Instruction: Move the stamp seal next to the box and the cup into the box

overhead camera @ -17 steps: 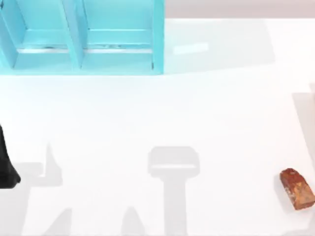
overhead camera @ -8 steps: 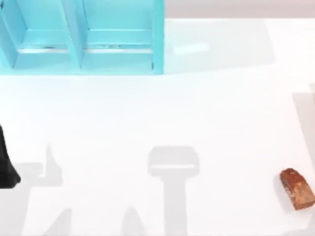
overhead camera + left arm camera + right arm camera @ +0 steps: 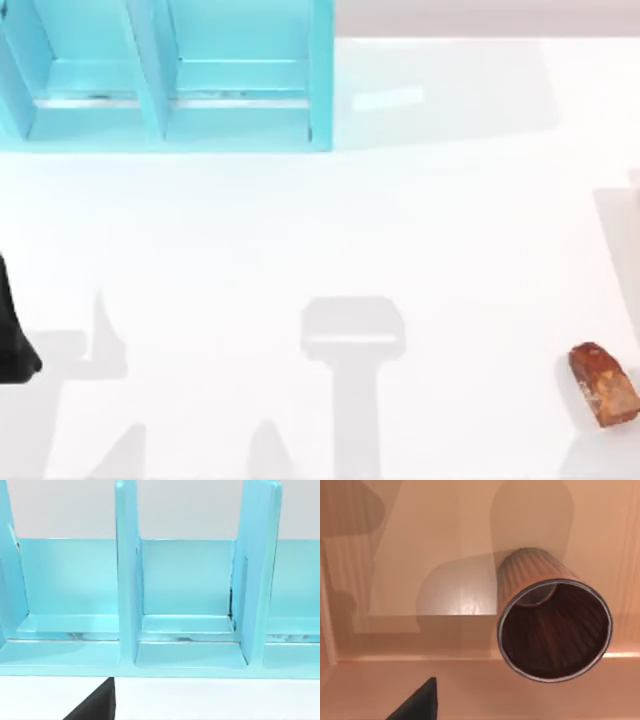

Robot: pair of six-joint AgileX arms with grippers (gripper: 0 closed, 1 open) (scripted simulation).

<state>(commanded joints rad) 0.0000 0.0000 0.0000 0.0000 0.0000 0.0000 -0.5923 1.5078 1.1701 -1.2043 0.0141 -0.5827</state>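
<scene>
Reddish-brown wood-like stamp seal [image 3: 604, 384] lies near the white table's [image 3: 330, 230] right edge, well apart from the light-blue compartmented box [image 3: 165, 75]. Ribbed copper-brown metallic cup [image 3: 550, 625] stands on a tan surface; gripper jaws: cannot tell

The stamp seal [image 3: 603, 384], a mottled reddish-brown block, lies on the surface at four o'clock. The ribbed copper cup [image 3: 547, 623] stands upright inside a tan box [image 3: 395, 645].
</scene>
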